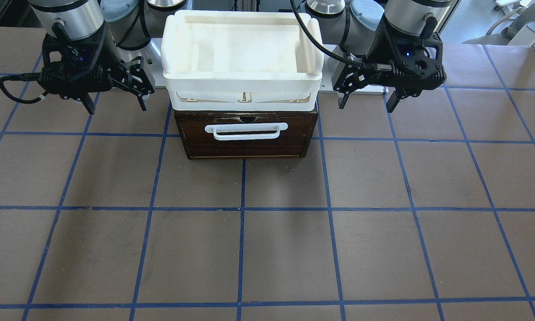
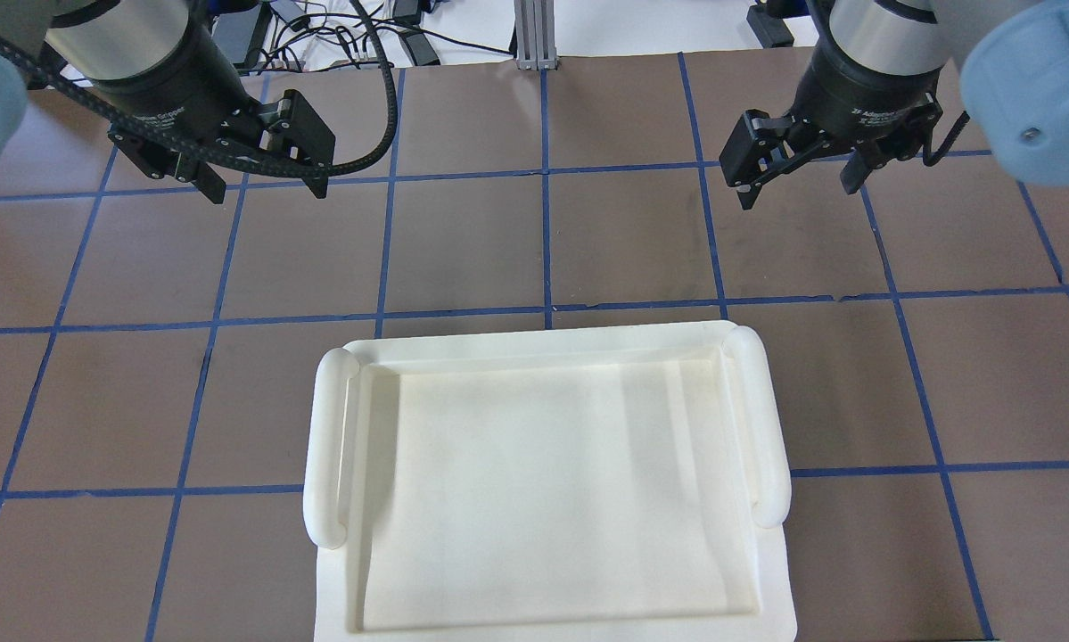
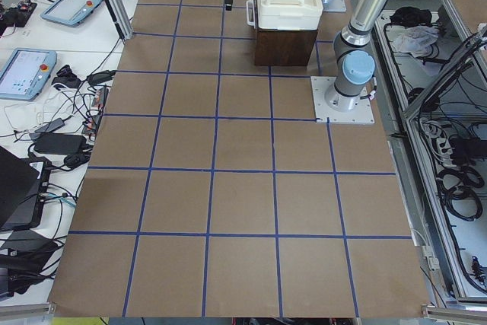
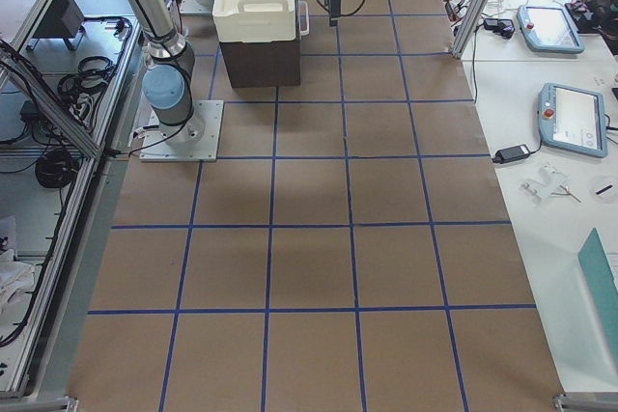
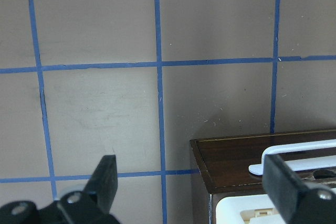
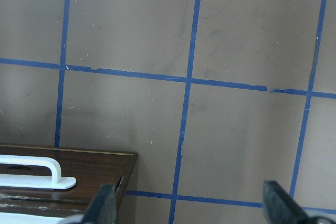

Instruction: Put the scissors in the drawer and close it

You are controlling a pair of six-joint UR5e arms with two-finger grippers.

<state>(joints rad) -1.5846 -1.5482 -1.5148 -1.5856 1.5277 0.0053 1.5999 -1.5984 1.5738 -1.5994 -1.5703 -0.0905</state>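
Observation:
The drawer [image 1: 247, 141] is shut flush in its dark brown wooden box, its white bar handle [image 1: 247, 130] facing away from me. The scissors show in no view. My left gripper [image 2: 265, 191] is open and empty, hovering over the table to the left of the box; it also shows in the front view [image 1: 366, 106]. My right gripper [image 2: 798, 192] is open and empty on the other side [image 1: 115, 108]. The left wrist view shows the drawer front [image 5: 231, 161] and handle [image 5: 294, 156] at lower right; the right wrist view shows the drawer front [image 6: 79, 169] at lower left.
A white plastic tray [image 2: 329, 446] sits on top of the wooden box and looks empty inside. The table is brown with a blue tape grid [image 1: 242, 208]. Operator tables with tablets and cables stand beyond the far edge [image 3: 72, 5].

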